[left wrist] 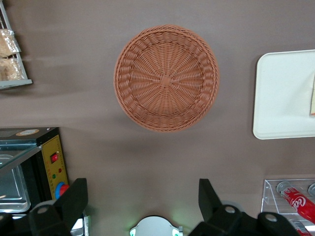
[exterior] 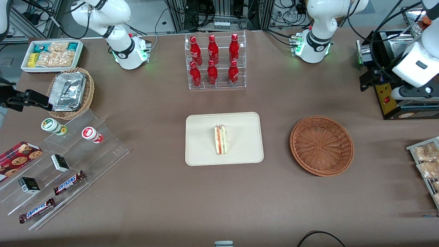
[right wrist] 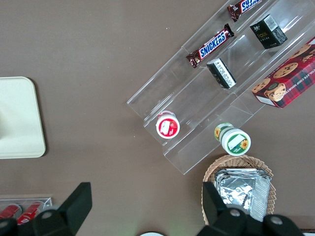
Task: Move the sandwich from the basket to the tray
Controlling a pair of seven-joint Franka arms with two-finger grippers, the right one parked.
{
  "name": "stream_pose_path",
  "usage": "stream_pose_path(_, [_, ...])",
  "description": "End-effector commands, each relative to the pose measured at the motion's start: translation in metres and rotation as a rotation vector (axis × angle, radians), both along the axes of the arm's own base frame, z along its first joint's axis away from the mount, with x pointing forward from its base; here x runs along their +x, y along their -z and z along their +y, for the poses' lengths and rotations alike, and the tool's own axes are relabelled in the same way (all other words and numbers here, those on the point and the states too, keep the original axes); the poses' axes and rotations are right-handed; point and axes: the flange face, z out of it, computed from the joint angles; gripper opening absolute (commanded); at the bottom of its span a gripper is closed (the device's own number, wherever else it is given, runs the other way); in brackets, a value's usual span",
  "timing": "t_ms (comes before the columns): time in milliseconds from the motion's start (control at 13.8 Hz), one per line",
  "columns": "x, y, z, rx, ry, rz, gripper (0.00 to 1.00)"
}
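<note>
The sandwich (exterior: 221,139), a white wedge with red and green layers, lies on the cream tray (exterior: 202,137) in the middle of the table. The round reddish-brown basket (exterior: 321,145) sits beside the tray toward the working arm's end, with nothing in it. My left gripper (exterior: 366,81) hangs high above the table, farther from the front camera than the basket and apart from both. In the left wrist view its black fingers (left wrist: 74,196) stand wide open around nothing, gripper (left wrist: 141,196). The basket (left wrist: 166,77), the tray (left wrist: 283,93) and a sliver of the sandwich (left wrist: 312,96) show below.
A clear rack of red bottles (exterior: 214,61) stands farther back than the tray. A black oven with a yellow panel (exterior: 386,97) sits under my arm. A wire rack of snack packets (exterior: 425,161) is nearer. Stepped acrylic shelves with snacks (exterior: 61,171) lie toward the parked arm's end.
</note>
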Motion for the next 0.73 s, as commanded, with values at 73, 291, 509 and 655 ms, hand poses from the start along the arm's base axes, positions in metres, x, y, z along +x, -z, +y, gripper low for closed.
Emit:
stream_pose_path(73, [0.002, -0.008, 0.011, -0.024, 0.000, -0.016, 1.00])
stream_pose_path(291, [0.015, -0.008, 0.011, -0.011, 0.001, -0.026, 1.00])
stream_pose_path(509, [0.018, -0.013, 0.018, -0.011, 0.004, -0.033, 0.99])
stream_pose_path(655, [0.019, -0.012, 0.018, -0.011, 0.024, -0.034, 1.00])
